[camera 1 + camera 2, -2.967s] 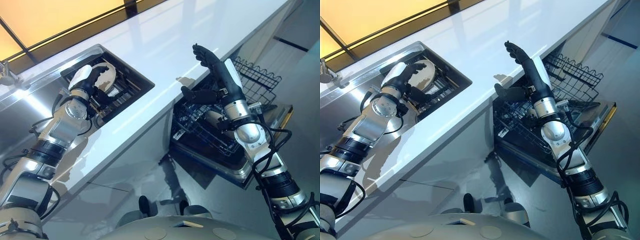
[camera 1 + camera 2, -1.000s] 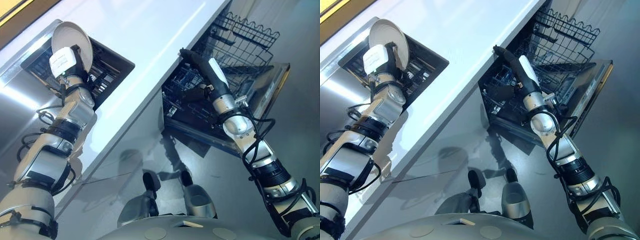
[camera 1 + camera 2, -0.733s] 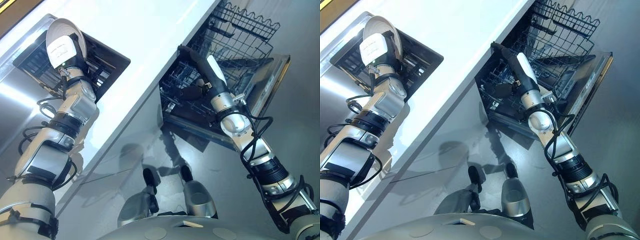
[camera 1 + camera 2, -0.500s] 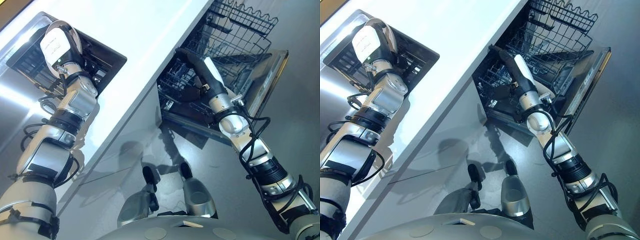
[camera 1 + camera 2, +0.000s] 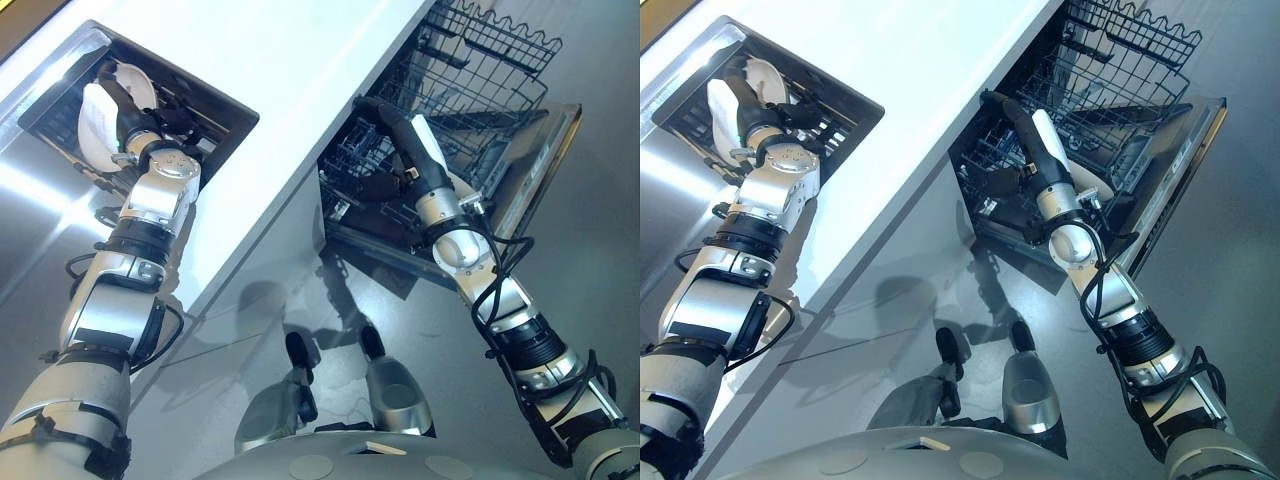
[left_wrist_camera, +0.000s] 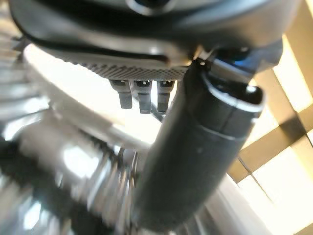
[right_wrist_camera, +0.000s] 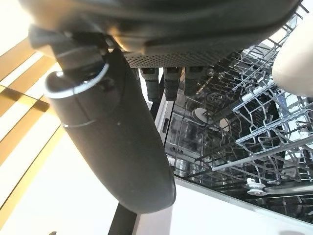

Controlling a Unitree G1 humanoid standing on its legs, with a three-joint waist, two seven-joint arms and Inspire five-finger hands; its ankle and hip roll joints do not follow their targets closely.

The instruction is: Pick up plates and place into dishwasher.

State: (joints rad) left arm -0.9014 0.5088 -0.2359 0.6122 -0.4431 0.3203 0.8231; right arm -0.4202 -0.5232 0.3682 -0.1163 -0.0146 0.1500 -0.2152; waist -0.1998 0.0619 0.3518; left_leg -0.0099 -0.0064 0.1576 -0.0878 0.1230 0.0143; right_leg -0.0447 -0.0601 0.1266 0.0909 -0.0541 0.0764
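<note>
At far left, a recessed steel sink [image 5: 60,75] set into a glossy white countertop [image 5: 290,70], with a dark wire rack [image 5: 205,125] lying inside. Over that rack, the left hand [image 5: 125,110], dark fingers open beside a pale round plate [image 5: 98,125]. Plate resting in the rack, face turned toward the outer end of the sink, long axis running roughly along the forearm. Smooth, matte cream surface, thin rim; seen close up in the left wrist view as a bright curved disc [image 6: 83,93] behind the fingertips.

Right of the counter edge, an open dishwasher [image 5: 540,160] with its door dropped down and two dark wire baskets pulled out: upper basket [image 5: 490,60] of thin black grid wire with a wavy rim, lower basket [image 5: 370,190] of denser tines. In the lower basket, one pale rounded dish [image 5: 1102,188] beside the wrist. Right hand [image 5: 395,130] hovering above the lower basket, fingers straight and relaxed, thumb apart, holding nothing.
</note>
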